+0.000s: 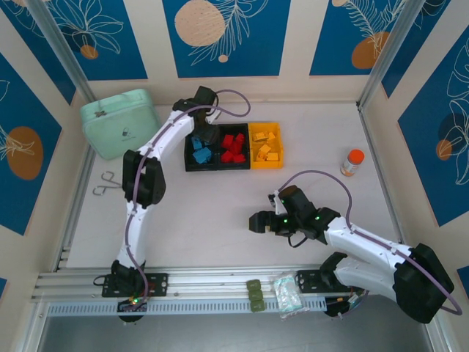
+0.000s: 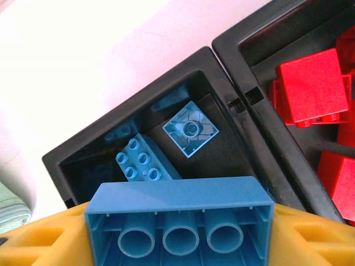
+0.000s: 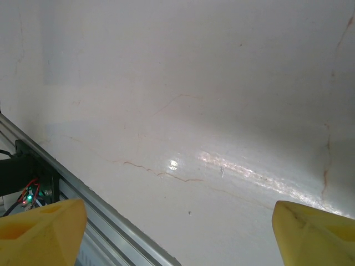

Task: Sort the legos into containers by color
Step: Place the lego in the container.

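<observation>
Far left, a mint-green lidded case [image 1: 119, 122] sits on the white surface [image 1: 220, 213], with metal forceps [image 1: 107, 182] lying nearer, well apart from the bins. The left arm reaches up and across to the left gripper [image 1: 201, 117], which hangs over the leftmost bin. In its wrist view the left gripper [image 2: 180, 235] has its yellow fingers [image 2: 50, 238] closed against the two ends of a light blue brick [image 2: 180, 219], hollow underside toward the camera, above the left black bin [image 2: 138, 111]. In that bin lie a studded blue brick [image 2: 141, 163] and a small square blue brick [image 2: 190, 130], underside up. Next right, joined to it, the middle black bin [image 2: 249, 66] holds red bricks [image 2: 310, 88]. From above, the row reads left black bin [image 1: 187, 154] with blue pieces [image 1: 201, 152], middle black bin [image 1: 233, 167] with red pieces [image 1: 233, 147], and a yellow-orange bin [image 1: 266, 166] with yellow-orange pieces [image 1: 267, 145]. The right gripper [image 1: 256, 221] hovers low over bare surface, well apart from the bins. Seen from its wrist, the right gripper [image 3: 177, 238] has its fingers [image 3: 41, 233] spread wide, with nothing between them. Far right stands an orange-capped bottle [image 1: 352, 162].
</observation>
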Tool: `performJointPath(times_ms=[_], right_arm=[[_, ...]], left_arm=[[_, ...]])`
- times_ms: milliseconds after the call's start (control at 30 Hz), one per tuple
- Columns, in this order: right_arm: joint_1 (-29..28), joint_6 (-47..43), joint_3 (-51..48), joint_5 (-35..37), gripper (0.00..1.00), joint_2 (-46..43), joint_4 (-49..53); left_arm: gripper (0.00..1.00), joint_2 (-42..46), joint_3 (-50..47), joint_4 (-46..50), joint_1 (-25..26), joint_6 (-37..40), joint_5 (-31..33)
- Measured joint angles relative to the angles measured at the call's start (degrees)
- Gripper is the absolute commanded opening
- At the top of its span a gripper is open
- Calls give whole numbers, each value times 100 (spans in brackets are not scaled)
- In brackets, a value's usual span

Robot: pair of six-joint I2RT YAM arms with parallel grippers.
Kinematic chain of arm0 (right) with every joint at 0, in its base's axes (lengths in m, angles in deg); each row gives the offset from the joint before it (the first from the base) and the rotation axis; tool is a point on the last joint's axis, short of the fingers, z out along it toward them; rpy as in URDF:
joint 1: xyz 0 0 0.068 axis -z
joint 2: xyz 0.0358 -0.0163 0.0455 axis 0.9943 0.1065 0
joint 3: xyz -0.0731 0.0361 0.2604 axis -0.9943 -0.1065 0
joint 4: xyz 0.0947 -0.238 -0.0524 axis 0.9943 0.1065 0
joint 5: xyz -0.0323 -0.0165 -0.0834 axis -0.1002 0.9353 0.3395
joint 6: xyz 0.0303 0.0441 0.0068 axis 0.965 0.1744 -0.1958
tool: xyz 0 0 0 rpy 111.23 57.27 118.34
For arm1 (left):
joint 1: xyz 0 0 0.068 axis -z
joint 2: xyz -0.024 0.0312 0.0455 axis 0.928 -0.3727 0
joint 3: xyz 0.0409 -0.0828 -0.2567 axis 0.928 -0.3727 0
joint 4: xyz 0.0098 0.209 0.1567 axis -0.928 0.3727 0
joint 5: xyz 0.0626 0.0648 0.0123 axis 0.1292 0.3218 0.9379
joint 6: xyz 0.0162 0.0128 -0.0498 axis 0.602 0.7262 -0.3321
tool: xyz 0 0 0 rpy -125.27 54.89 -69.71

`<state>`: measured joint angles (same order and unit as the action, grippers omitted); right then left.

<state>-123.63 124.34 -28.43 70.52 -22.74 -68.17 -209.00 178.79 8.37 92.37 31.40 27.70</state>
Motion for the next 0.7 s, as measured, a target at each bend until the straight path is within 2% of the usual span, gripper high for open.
performJointPath(times_ms=[200,467,700], right_arm=[[0,0,85,0,87,127,20],[0,0,149,0,87,138,22],[-4,0,149,0,87,131,20]], left_arm=[[66,-129,46,20,-4,-7,-44],[75,-225,76,37,-4,-20,-39],[76,-227,105,92,-15,-72,-44]])
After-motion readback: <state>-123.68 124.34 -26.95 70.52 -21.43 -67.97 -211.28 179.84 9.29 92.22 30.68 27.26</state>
